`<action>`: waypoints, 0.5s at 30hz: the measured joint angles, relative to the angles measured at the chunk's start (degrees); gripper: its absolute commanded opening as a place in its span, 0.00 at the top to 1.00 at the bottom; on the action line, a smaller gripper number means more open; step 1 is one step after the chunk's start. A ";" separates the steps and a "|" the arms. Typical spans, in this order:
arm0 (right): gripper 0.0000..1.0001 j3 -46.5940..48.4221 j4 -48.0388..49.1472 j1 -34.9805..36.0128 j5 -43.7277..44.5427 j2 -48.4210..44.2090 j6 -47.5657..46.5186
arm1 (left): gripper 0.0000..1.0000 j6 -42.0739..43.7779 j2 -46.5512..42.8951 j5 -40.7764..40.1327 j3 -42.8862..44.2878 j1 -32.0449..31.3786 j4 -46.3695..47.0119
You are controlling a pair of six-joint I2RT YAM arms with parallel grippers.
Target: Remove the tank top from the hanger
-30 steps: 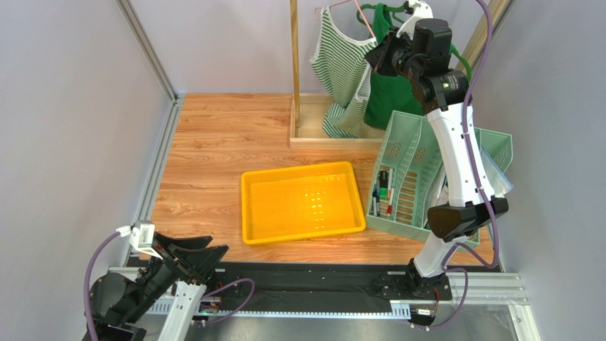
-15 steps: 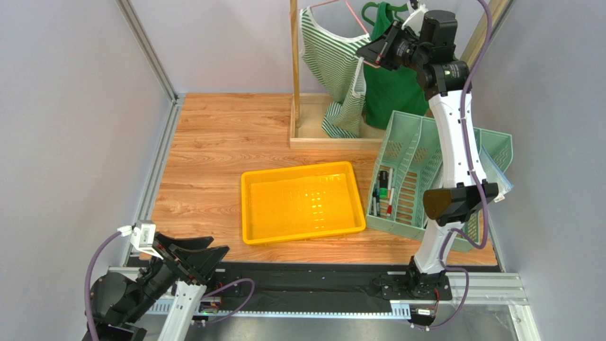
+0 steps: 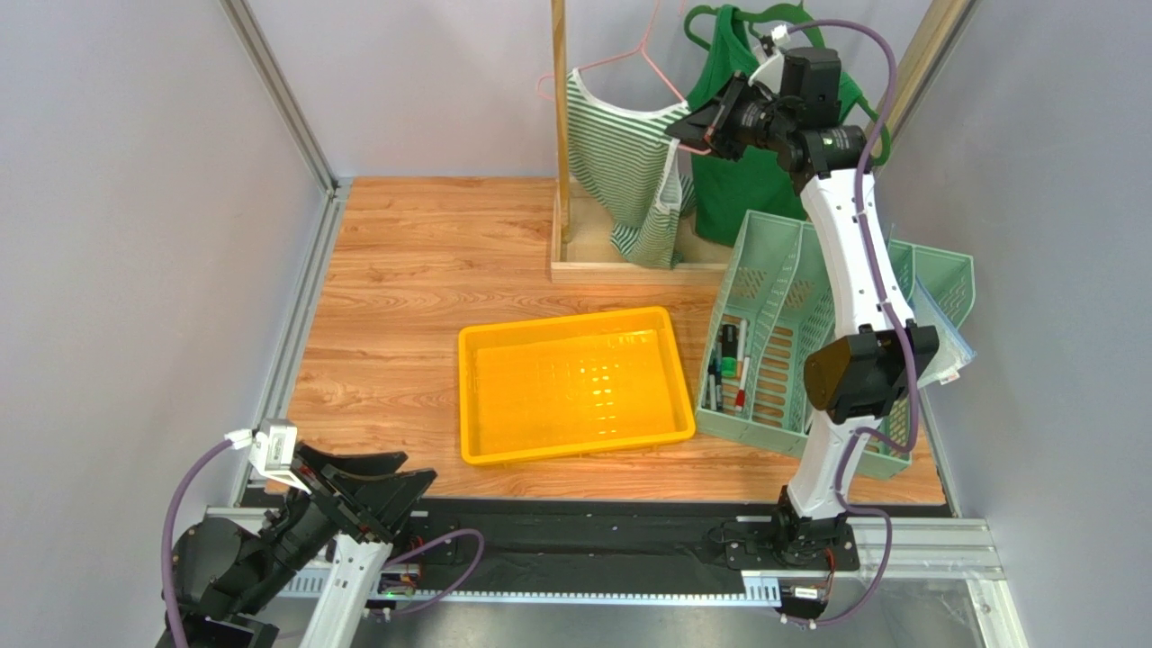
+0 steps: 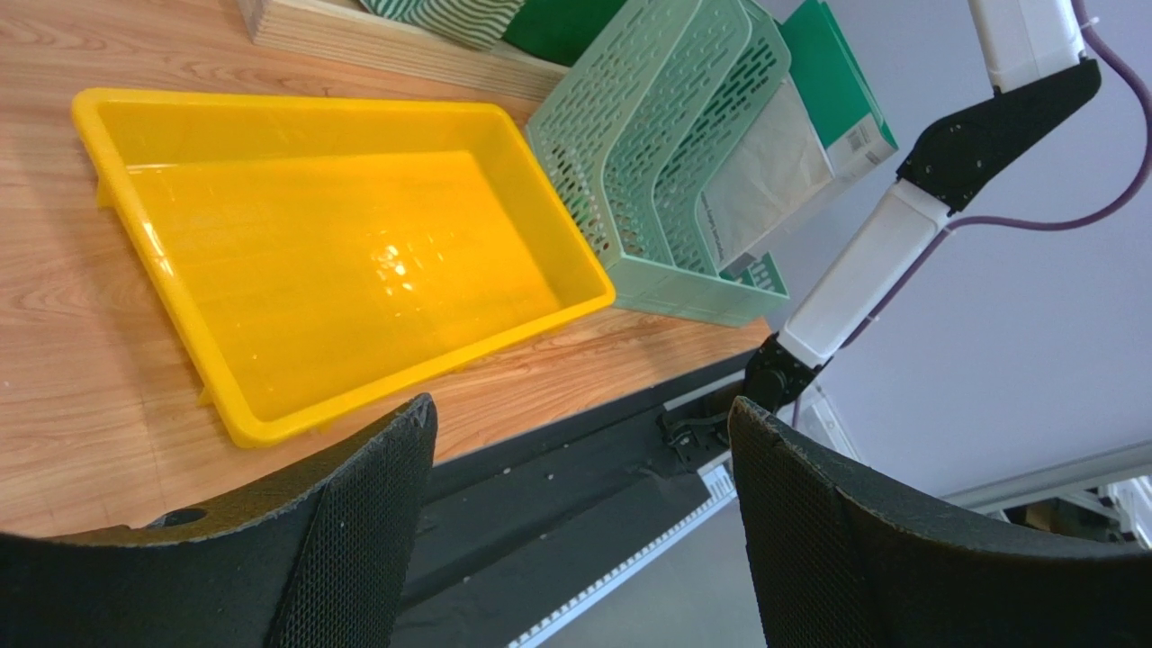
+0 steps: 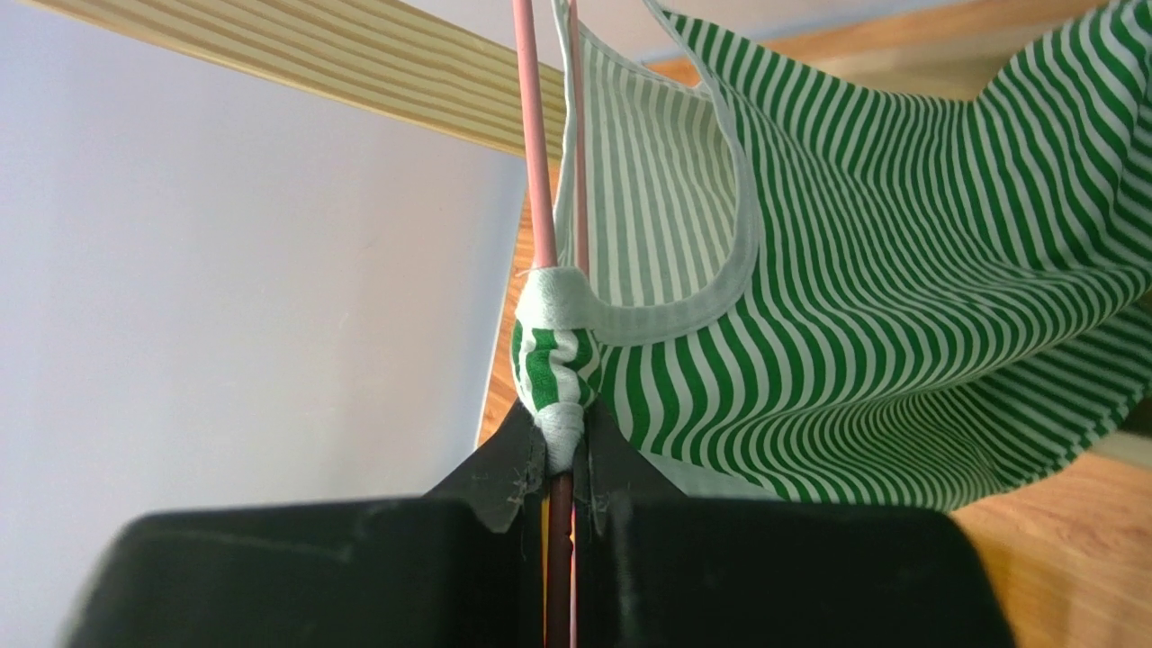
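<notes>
A green-and-white striped tank top (image 3: 619, 149) hangs on a pink hanger (image 3: 636, 57) beside the wooden rack post (image 3: 560, 108) at the back. My right gripper (image 3: 686, 134) is raised high and shut on the top's bunched shoulder strap (image 5: 552, 362). The pink hanger wire (image 5: 530, 162) runs between its fingers (image 5: 615, 466). The striped cloth (image 5: 866, 270) spreads to the right in the right wrist view. My left gripper (image 3: 386, 482) is open and empty, held high at the near left edge; it also shows in the left wrist view (image 4: 582, 412).
A plain green top (image 3: 741, 169) hangs behind the right arm. A yellow tray (image 3: 468, 392) lies mid-table. A mint file organizer (image 3: 784, 290) with pens stands to the right. The rack's wooden base (image 3: 636, 263) sits behind the tray.
My right gripper has moved left and down with the strap. The striped top and the pink hanger have swung left and lower with it. The left arm has not moved.
</notes>
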 measured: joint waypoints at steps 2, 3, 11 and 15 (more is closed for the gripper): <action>1.00 -2.43 0.20 0.00 -0.35 -0.17 0.00 | 0.16 -0.11 -0.02 0.31 0.00 0.00 -0.04; 1.00 -3.96 0.26 0.00 -0.61 -0.46 -0.04 | 0.16 -0.15 -0.02 0.46 0.00 0.00 -0.09; 1.00 -21.44 1.53 0.00 1.99 -11.45 -3.04 | 0.16 0.07 1.14 1.75 0.02 0.00 -0.15; 1.00 -31.17 0.61 0.02 7.63 -23.28 -6.80 | 0.17 0.24 4.52 2.45 0.02 0.00 0.31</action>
